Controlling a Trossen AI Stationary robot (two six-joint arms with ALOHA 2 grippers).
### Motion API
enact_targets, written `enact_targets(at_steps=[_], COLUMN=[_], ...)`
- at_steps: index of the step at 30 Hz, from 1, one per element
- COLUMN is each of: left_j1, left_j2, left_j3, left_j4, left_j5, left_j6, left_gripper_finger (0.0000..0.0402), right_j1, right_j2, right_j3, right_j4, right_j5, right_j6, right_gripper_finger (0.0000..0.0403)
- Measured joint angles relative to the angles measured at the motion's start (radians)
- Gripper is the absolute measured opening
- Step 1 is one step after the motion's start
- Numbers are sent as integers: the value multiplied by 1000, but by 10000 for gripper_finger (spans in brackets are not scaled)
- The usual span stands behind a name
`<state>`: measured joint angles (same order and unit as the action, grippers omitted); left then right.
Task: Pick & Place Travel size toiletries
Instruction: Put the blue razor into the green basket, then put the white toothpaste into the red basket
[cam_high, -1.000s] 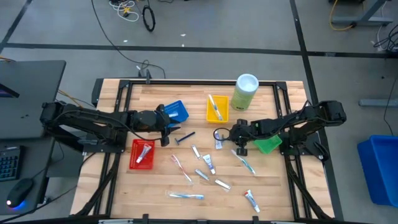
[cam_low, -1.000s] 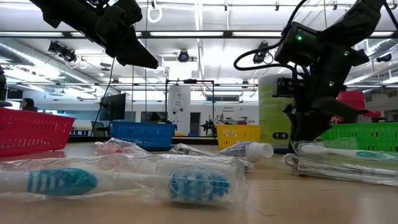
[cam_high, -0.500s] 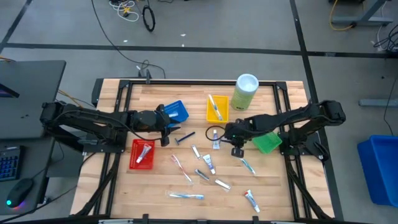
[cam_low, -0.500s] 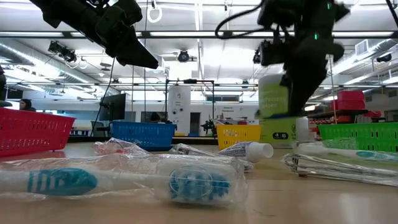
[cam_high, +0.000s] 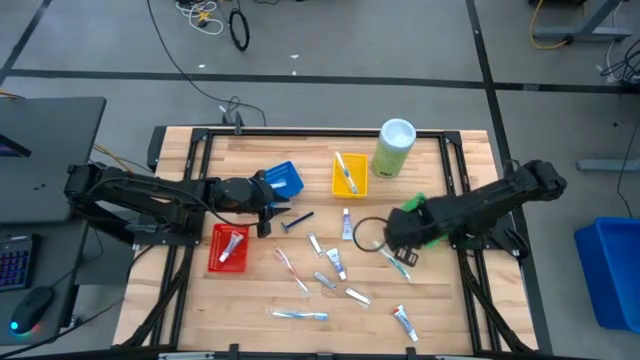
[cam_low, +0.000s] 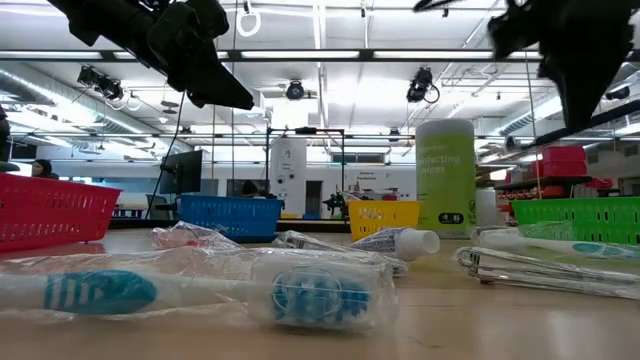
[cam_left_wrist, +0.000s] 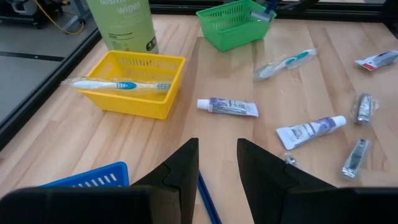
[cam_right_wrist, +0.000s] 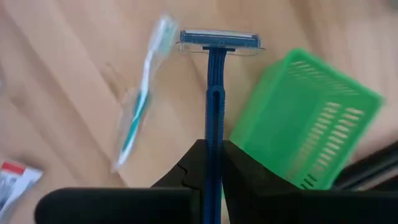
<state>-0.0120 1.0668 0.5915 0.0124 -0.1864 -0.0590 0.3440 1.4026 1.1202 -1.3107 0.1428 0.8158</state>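
Note:
In the right wrist view my right gripper (cam_right_wrist: 213, 146) is shut on a blue razor (cam_right_wrist: 214, 74). It hangs above the table beside the green tray (cam_right_wrist: 298, 118) and over a wrapped toothbrush (cam_right_wrist: 140, 106). In the high view my right gripper (cam_high: 400, 238) is at the right of the table's middle. My left gripper (cam_high: 268, 210) stands open in the air between the blue tray (cam_high: 284, 179) and the red tray (cam_high: 228, 247). A dark razor (cam_high: 296, 220) lies on the table near it. Several small tubes (cam_high: 347, 222) and toothbrushes (cam_high: 300, 315) lie flat on the wood. My right gripper pinches the blue razor's handle (cam_right_wrist: 213, 124) between its two fingers. The fingers point down from above and lie along the handle. The razor sticks out past the fingertips with its head (cam_right_wrist: 217, 38) lowest, lifted clear of the table.
A yellow tray (cam_high: 348, 173) with a toothbrush and a tall pale-green canister (cam_high: 394, 148) stand at the far side. The red tray holds a tube. Bare wood lies along the table's near left corner. My right arm covers much of the green tray (cam_high: 414, 204).
My right gripper has risen well clear of the table and gone toward the table's near-right, off the spot by the tube in the middle. It has tipped and rolled so that it now points down. My left gripper has kept still.

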Motion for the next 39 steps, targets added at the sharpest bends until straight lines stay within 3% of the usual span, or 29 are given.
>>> enact_targets(at_steps=[6,10,14,25,32,39], left_j1=[0,0,0,0,0,0], left_j2=[0,0,0,0,0,0], left_j3=[0,0,0,0,0,0], left_j4=[0,1,1,9,27,33], left_j5=[-2,-3,-3,-4,-4,-4], left_j6=[-9,-9,-15,-16,-16,-11], left_gripper_finger=[119,119,119,119,119,119], right_j1=[99,109,109,14,-48,-102], right_j2=[-26,-26,-25,-25,-25,-25], right_j3=[-10,-86,-199,-418,-432,-420], right_j4=[-197,-197,-116,53,130,129], right_j5=[219,212,114,116,222,138], right_j6=[354,504,484,493,468,417], right_gripper_finger=[42,55,62,60,101,159])
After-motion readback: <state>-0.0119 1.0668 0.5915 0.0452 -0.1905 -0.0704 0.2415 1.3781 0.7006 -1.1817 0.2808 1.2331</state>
